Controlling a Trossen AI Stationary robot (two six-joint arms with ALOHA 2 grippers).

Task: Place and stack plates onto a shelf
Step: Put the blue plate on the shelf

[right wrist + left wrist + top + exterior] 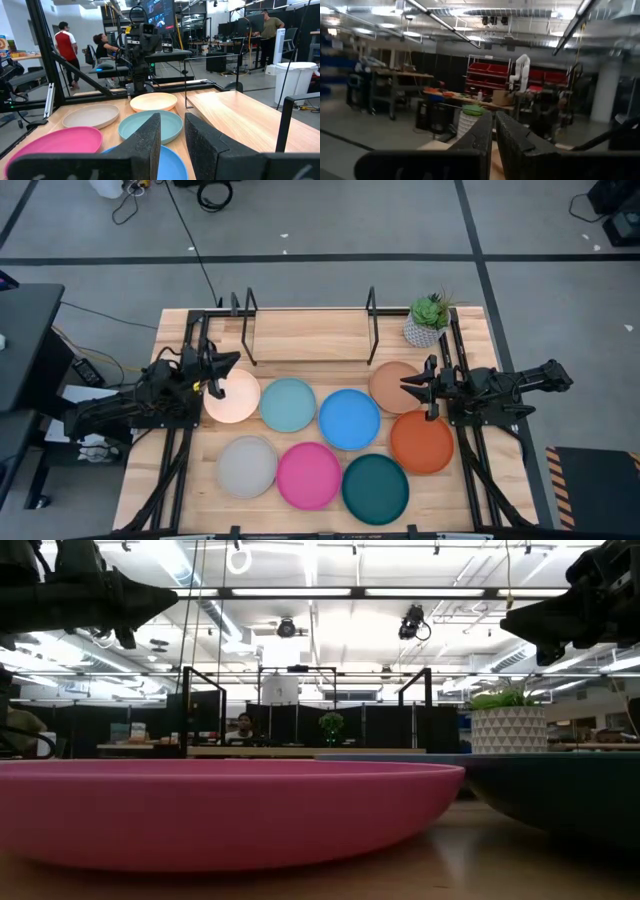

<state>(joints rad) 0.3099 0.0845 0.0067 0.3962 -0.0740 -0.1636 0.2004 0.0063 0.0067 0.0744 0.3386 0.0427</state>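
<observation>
Eight plates are laid flat on the wooden table (200,490) in front of the shelf (310,335), none of them on the shelf board. Nearest the shelf a row is formed by the peach plate (234,396), the light blue plate (288,404), the blue plate (350,419) and the tan plate (394,385), the blue one set a little farther from the shelf than its neighbours. The orange plate (421,441) is overlapped onto the tan plate's edge on the side away from the shelf. Farthest from the shelf, the grey plate (247,466), the magenta plate (309,475) and the dark teal plate (375,488) are lined up, rims touching or nearly so. The shelf board is bare, and a small potted plant (428,320) is stood at the shelf's right end. The left gripper (224,370) is held above the peach plate's shelf-side rim, its fingers nearly pressed together with only a thin gap seen between them in the left wrist view. The right gripper (412,384) is held over the tan plate, its fingers slightly spread, nothing pinched. Three people are seen in the room beyond, in the right wrist view.
</observation>
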